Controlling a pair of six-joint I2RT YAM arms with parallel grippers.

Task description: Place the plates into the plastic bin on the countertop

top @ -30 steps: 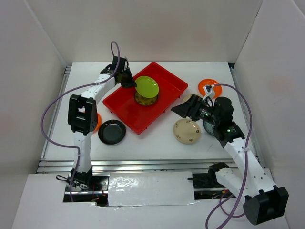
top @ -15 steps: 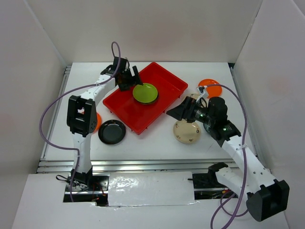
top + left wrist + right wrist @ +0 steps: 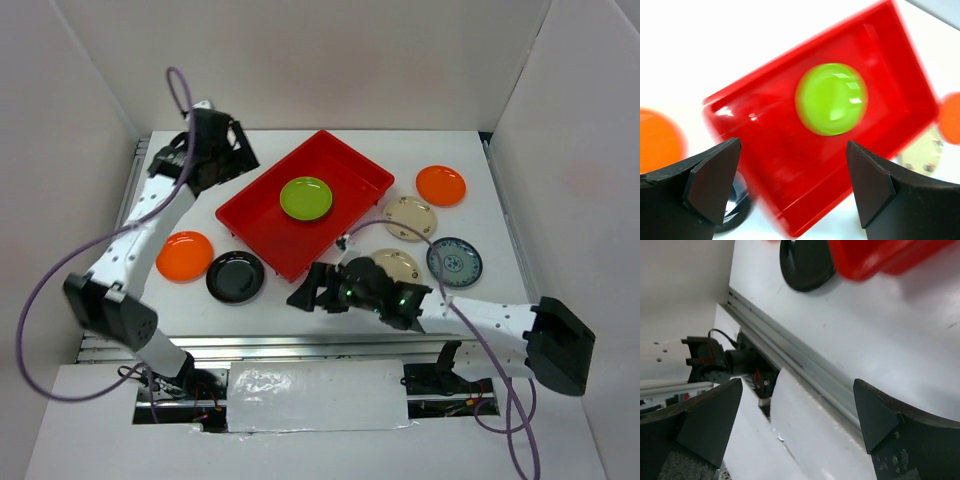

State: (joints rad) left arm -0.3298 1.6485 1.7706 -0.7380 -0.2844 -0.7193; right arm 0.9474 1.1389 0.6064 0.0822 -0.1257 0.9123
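Top external change: lime green plate (image 3: 306, 197) has left the left pincer (image 3: 238, 160) and lies in the plastic bin (image 3: 250, 215); other plates wait outside.
Left pincer: wide open, empty, drawn back; plate ahead, below.
Right pincer (image 3: 303, 297): spread, seemingly empty, swung low; black plate (image 3: 236, 276) just beyond.

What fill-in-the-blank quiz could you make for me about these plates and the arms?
1. The red bin shows one plate, coloured ___.
2. Just left of the black plate on the countertop lies a neighbour plate, coloured ___.
3. The left tool is open and holds ___.

Missing words: green; orange; nothing.
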